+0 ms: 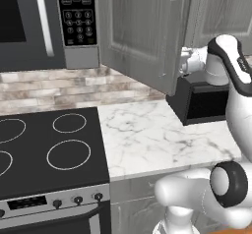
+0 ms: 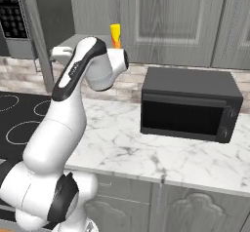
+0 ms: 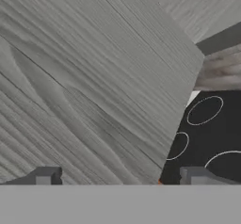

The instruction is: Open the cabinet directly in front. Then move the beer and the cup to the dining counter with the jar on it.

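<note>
The grey wood-grain cabinet's left door point(image 1: 142, 36) stands swung out toward me; its right door point(image 2: 173, 21) is shut. In the hand view the door's face point(image 3: 94, 86) is close ahead. My gripper point(image 3: 122, 177) is open, its fingertips point(image 3: 47, 176) wide apart with nothing between them. From the left base view the hand point(image 1: 189, 60) sits at the open door's free edge. The yellow cup point(image 2: 115, 35) stands on the cabinet's bottom shelf, just behind my arm's wrist. The beer is hidden. The dining counter and the jar are out of view.
A black countertop microwave point(image 2: 188, 106) sits on the marble worktop point(image 1: 152, 139) under the cabinet. The black cooktop point(image 1: 49, 149) lies to the left, with an over-range microwave point(image 1: 44, 21) above it. The open door hangs over the worktop's left part.
</note>
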Motion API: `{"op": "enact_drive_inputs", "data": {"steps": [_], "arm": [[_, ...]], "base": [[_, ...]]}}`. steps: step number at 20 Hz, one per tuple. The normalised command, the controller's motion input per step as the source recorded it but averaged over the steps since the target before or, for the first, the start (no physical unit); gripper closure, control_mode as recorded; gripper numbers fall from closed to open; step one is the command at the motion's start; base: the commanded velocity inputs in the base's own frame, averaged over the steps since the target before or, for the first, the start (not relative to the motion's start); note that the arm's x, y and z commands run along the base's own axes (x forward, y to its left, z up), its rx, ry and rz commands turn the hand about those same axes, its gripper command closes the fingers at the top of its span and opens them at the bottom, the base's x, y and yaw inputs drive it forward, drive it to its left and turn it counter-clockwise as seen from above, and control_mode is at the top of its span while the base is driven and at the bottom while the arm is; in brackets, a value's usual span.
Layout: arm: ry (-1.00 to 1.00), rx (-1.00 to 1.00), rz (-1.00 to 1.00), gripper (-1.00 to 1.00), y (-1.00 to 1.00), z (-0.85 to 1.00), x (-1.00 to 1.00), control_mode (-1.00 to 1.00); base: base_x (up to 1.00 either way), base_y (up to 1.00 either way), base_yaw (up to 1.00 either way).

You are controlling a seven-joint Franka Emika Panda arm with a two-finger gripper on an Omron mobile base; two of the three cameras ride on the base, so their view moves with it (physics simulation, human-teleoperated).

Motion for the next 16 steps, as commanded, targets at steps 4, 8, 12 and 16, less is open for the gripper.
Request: {"op": "enact_drive_inputs", "data": {"steps": [4, 8, 12, 16], "arm": [[-0.31, 0.14, -0.31, -1.00, 1.00, -0.50, -0.01, -1.00], [-0.33, 0.06, -0.34, -1.00, 1.00, -0.52, 0.00, -1.00], [-0.17, -0.07, -0.39, -1.00, 1.00, -0.33, 0.08, -1.00], [0.03, -0.09, -0.28, -1.00, 0.63, -0.01, 0.19, -1.00]], "base": [[0.00, 0.00, 0.00], [0.00, 0.00, 0.00], [0.00, 0.00, 0.00], [0.00, 0.00, 0.00]]}}
